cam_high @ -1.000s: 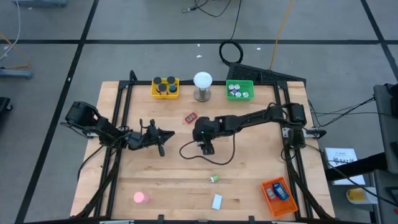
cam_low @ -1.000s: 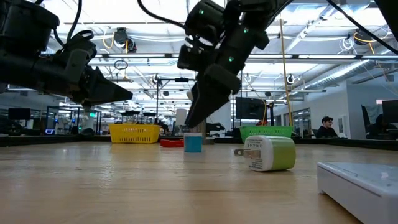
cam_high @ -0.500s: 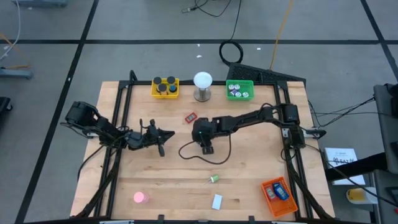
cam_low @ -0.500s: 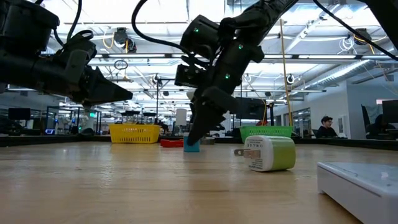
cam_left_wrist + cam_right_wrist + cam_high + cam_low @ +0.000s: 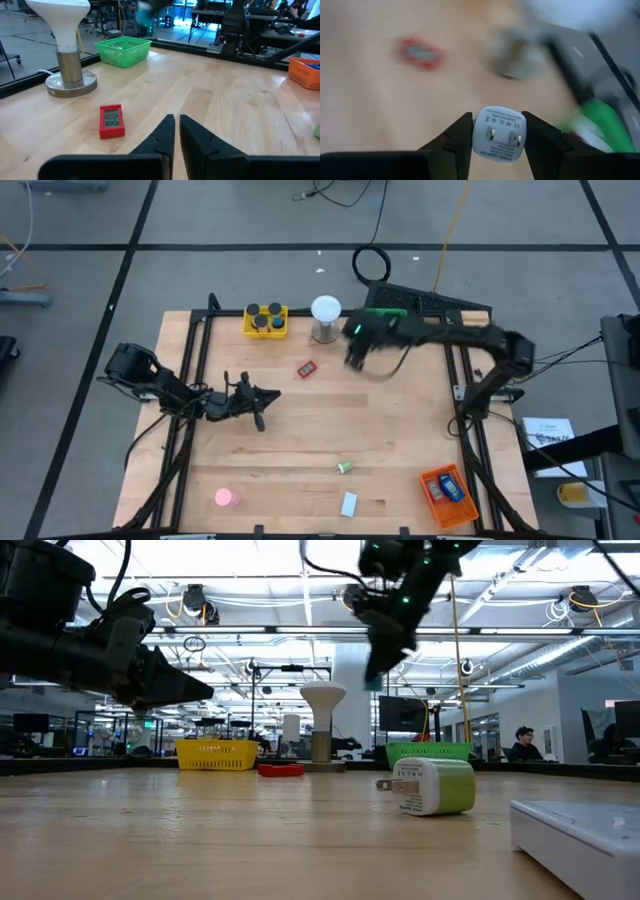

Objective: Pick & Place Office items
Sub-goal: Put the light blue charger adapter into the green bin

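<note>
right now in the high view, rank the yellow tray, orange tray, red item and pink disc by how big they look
1. orange tray
2. yellow tray, close to the orange tray, slightly smaller
3. pink disc
4. red item, clearly smaller than the disc

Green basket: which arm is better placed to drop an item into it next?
The right arm. Its end effector already holds a blue plug adapter beside the green basket. The left end effector is shut, empty and far away.

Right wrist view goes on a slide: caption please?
Right tool shut on a blue plug adapter, carried above the table near the green tray.
</note>
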Controlling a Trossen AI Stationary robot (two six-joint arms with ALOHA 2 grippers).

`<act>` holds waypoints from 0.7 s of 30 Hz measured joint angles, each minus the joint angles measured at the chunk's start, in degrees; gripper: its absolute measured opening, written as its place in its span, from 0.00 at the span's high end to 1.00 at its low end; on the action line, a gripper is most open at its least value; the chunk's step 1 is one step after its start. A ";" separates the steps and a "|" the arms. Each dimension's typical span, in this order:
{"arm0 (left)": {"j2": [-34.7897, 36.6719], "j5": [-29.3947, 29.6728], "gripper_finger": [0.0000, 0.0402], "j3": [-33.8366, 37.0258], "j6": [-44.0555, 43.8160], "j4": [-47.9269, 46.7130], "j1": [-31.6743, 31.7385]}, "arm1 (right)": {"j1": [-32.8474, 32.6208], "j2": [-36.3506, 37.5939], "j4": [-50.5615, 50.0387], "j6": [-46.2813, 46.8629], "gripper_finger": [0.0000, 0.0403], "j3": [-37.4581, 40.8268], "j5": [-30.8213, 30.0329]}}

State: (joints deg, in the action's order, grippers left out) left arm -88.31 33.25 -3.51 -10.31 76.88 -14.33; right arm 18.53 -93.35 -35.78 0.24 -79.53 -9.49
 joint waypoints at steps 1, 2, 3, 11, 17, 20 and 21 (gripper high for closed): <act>0.00 0.07 0.93 0.00 -0.31 0.04 0.00 | 2.76 1.33 -1.31 1.75 0.67 -0.02 -0.76; 0.00 0.14 0.93 0.00 -0.32 0.08 0.00 | 5.64 2.28 -2.38 3.09 0.67 -0.02 -1.35; 0.00 0.34 0.93 0.00 -0.25 0.35 0.00 | 8.48 2.93 -3.28 3.94 0.67 -0.02 -1.37; 0.00 3.28 0.93 -0.02 2.62 1.00 1.48 | 24.63 0.62 -2.55 4.68 0.67 2.55 2.33; 0.00 3.29 0.93 -0.02 2.32 0.80 2.80 | 29.86 -2.10 -2.99 4.01 0.67 3.27 3.61; 0.00 3.29 0.93 -0.02 2.53 0.79 3.47 | 30.61 -3.11 -2.09 3.75 0.67 3.37 3.79; -0.01 3.22 0.93 -0.02 2.57 0.79 3.66 | 30.89 -3.30 -1.63 3.85 0.67 3.31 3.56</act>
State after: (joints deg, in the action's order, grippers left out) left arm -88.32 36.46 -3.53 -7.74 77.67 -10.67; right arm 49.41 -96.65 -37.42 4.09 -76.22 -5.93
